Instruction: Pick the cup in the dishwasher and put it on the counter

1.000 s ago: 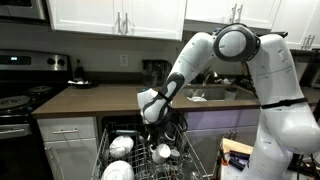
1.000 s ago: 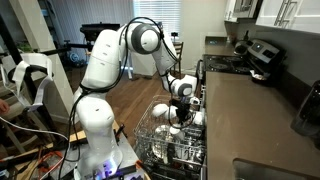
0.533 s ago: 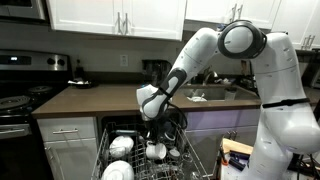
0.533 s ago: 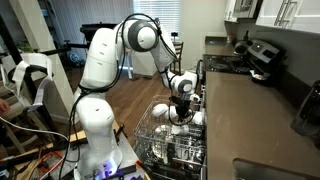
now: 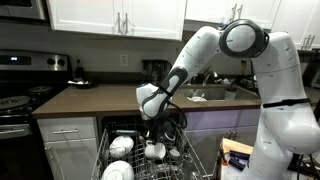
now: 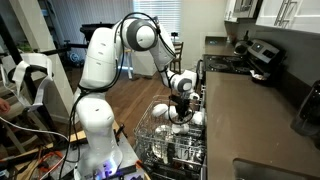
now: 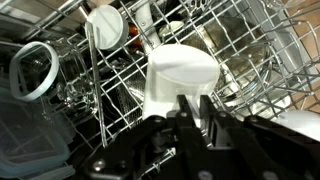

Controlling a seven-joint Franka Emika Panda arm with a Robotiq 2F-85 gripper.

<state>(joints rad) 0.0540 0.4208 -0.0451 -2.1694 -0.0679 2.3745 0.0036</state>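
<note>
Our gripper (image 7: 192,108) is hanging low over the wire rack (image 7: 250,60) of the dishwasher (image 5: 112,130), with its fingers pointing down into the wires. In the wrist view the cup (image 7: 178,72) is sitting right at the dark fingertips (image 7: 207,108), its white wall filling the space just ahead of them. The fingers are standing either side of a sliver of white, perhaps the cup's edge, but we cannot tell whether they are pinching it or only straddling it. In both exterior views the cup (image 5: 155,150) (image 6: 177,114) is showing directly under the gripper (image 5: 152,130) (image 6: 180,103). It is lying among other white dishes (image 5: 120,147) in the rack, below the level of the counter (image 5: 90,100). We are holding the arm arched over from the shoulder, the forearm sloping down toward the open dishwasher and the wrist facing nearly straight down.
</note>
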